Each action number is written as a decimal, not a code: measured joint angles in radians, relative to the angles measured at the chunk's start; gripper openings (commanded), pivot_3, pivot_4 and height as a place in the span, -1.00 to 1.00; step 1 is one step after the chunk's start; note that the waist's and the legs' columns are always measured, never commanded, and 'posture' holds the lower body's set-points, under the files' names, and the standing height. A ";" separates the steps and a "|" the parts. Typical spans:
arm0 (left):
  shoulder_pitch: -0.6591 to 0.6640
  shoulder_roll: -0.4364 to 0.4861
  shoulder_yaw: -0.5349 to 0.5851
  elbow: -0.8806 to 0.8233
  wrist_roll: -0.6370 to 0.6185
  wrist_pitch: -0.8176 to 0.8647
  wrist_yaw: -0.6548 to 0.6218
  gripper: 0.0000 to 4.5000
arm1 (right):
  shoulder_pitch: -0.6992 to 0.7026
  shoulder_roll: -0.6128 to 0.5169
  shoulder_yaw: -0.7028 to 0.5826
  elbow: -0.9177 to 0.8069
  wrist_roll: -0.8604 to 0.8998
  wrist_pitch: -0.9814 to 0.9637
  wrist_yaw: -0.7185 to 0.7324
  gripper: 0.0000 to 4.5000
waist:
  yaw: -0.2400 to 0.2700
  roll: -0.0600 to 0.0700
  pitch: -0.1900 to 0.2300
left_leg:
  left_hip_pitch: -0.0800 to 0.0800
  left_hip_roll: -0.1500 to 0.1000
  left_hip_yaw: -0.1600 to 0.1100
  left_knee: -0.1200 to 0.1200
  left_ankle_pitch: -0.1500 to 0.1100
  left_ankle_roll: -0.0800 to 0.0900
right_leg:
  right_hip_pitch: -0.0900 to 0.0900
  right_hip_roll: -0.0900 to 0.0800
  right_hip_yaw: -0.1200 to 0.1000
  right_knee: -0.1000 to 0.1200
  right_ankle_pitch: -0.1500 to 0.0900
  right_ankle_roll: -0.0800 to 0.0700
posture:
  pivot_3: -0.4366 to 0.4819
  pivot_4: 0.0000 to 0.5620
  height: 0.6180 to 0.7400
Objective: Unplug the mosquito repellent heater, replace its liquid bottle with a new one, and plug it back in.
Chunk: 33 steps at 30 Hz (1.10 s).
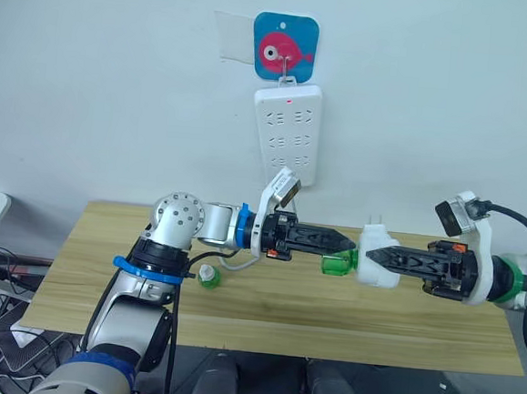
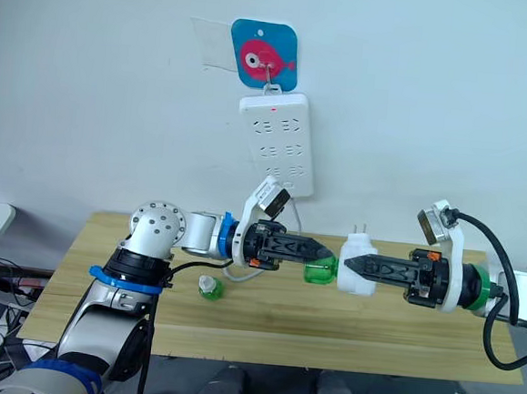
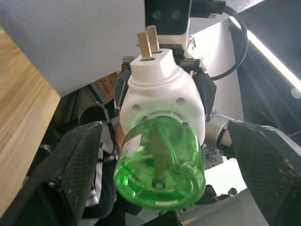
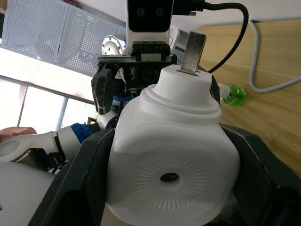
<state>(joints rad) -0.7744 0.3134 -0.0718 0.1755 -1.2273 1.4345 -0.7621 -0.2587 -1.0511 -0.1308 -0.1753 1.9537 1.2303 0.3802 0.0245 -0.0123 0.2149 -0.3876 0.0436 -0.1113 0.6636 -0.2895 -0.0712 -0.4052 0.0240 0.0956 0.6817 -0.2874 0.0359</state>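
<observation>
Right gripper [image 1: 375, 256] clamps heater [image 1: 376, 258]; left gripper [image 1: 346, 244] at bottle [image 1: 336, 264]

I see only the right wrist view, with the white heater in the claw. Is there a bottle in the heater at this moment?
Observer: Yes. A green bottle sits in the mosquito repellent heater, on the side facing the left claw.
Operator: Does the left claw grip that bottle?
Observer: No. In the left wrist view its fingers stand on both sides of the bottle, with a gap on each side.
Operator: Where is the power strip?
Observer: The power strip hangs on the wall above the table. It has a red light at its top, and its visible sockets are empty.
</observation>
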 measured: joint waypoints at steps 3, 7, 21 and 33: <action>0.000 0.013 0.002 0.000 0.015 0.002 -0.016 1.00 | 0.005 0.000 -0.003 0.001 -0.001 0.002 0.006 0.38 | 0.000 0.000 0.000 | 0.000 0.000 0.000 0.000 0.000 0.000 | 0.000 0.000 0.000 0.000 0.000 0.000 | 0.24 -0.38 1.00; -0.003 0.062 0.014 0.000 0.065 -0.021 -0.047 1.00 | 0.017 -0.001 -0.015 0.010 -0.001 0.000 0.007 0.38 | 0.000 0.000 0.000 | 0.000 0.000 0.000 0.000 0.000 0.000 | 0.000 0.000 0.000 0.000 0.000 0.000 | 0.25 -0.39 1.00; 0.239 0.145 -0.092 -0.240 0.744 -1.348 -0.518 1.00 | 0.086 -0.004 -0.078 0.024 -0.006 0.000 0.014 0.38 | 0.026 0.000 0.000 | 0.000 0.000 0.003 0.000 0.000 -0.001 | 0.000 -0.002 0.002 -0.001 0.000 0.000 | 0.32 -0.43 1.00; 0.062 -0.051 -0.112 0.288 0.834 -2.645 -0.729 1.00 | 0.019 0.043 -0.054 0.031 -0.006 0.003 0.011 0.38 | 0.057 0.001 -0.002 | 0.000 -0.001 0.005 0.001 -0.001 0.003 | 0.000 -0.002 0.004 -0.001 0.003 0.001 | 0.30 -0.42 1.00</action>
<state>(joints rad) -0.7124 0.2629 -0.1841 0.4634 -0.3928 -1.2103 -1.4908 -0.2394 -1.0078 -0.1847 -0.1443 1.9474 1.2333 0.3915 0.0816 -0.0118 0.2134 -0.3876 0.0423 -0.1062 0.6649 -0.2909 -0.0685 -0.4052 0.0221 0.0994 0.6804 -0.2846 0.0367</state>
